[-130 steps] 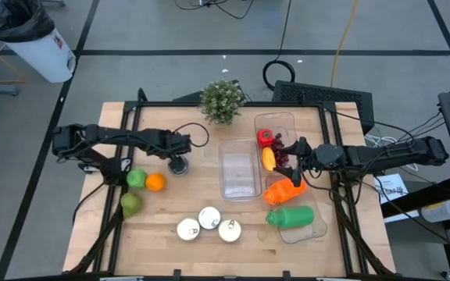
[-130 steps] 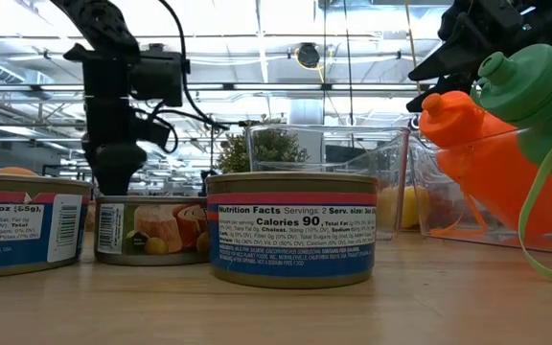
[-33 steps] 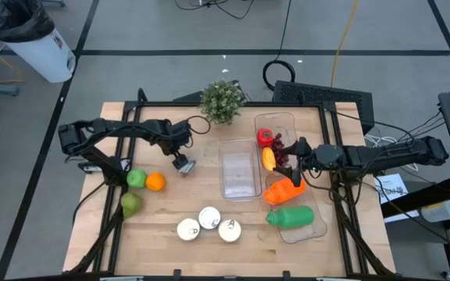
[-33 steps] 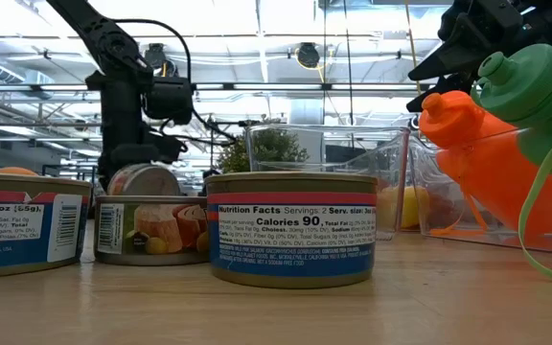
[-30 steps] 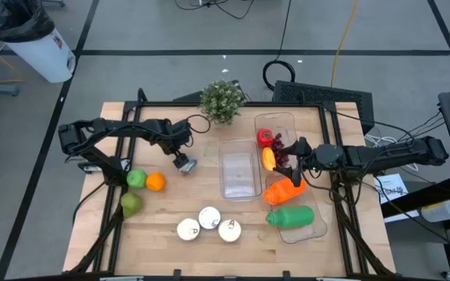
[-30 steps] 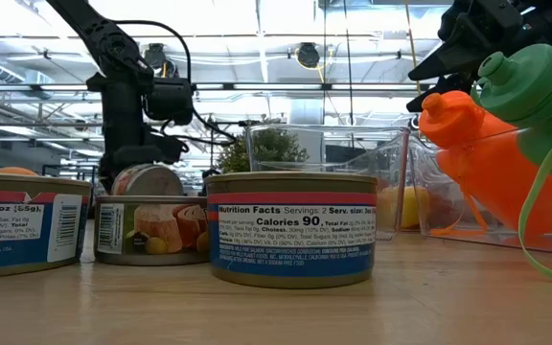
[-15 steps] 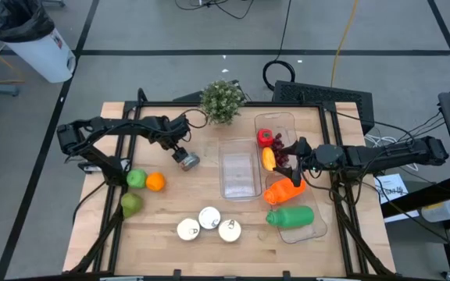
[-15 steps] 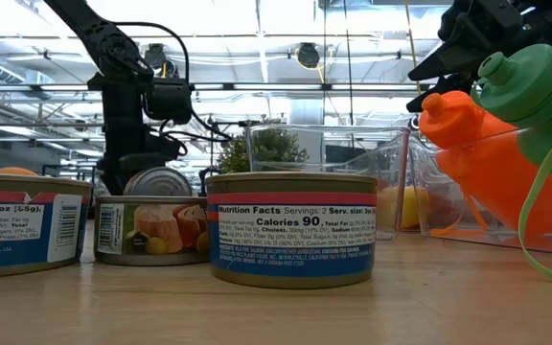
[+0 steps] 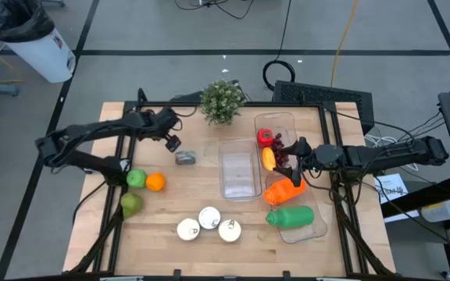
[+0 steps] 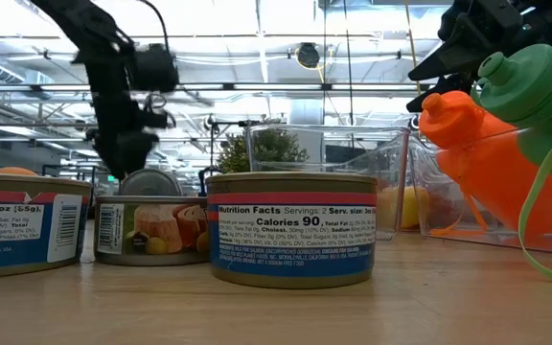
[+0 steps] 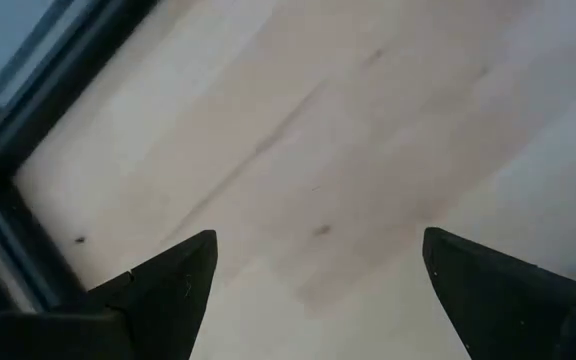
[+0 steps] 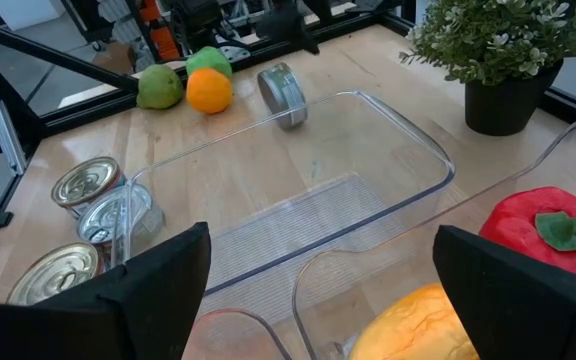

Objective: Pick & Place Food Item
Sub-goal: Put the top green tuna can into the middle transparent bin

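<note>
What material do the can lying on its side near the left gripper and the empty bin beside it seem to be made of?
The can looks like bare metal: dull grey, with a ringed lid and rim.
The empty bin looks like clear hard plastic: the wooden table shows through its glossy walls.
The left gripper, open, is apart from the can.

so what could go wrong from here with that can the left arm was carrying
The can lies on its side on the table, apart from the open left gripper, so it may roll. It sits outside the empty clear container, so a regrasp is needed. The right gripper hovers over the neighbouring tray.
</note>
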Motion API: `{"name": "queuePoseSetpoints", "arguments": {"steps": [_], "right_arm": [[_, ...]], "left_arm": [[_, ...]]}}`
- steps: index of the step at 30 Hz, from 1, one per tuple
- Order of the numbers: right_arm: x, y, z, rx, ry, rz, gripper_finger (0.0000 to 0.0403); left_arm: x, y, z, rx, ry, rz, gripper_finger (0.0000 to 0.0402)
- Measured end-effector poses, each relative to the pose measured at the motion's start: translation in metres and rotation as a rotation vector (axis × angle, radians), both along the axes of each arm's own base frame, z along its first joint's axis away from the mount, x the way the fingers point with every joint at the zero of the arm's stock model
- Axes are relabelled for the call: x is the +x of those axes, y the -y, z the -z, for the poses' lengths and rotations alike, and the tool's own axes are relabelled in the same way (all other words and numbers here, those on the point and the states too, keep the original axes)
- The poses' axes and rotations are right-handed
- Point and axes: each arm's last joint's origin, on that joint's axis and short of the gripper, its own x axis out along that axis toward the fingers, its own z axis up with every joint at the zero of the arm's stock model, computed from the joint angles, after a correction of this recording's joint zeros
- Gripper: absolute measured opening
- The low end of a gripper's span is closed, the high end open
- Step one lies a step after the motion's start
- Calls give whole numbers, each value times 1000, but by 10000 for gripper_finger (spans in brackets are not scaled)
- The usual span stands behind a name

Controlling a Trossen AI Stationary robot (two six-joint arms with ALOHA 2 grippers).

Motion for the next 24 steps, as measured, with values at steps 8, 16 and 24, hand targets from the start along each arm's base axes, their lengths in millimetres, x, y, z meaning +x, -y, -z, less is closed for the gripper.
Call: {"name": "queuePoseSetpoints", "arguments": {"steps": [8,16,24], "right_arm": [[0,0,0,0,0,0,361],[0,0,0,0,0,0,361],[0,0,0,-1,0,-1,361]], "left_arm": [[-5,34,-35,-143,280,256,360],[4,64,-36,-87,208,453,360],[20,73,-11,-119,49,480,360]]}}
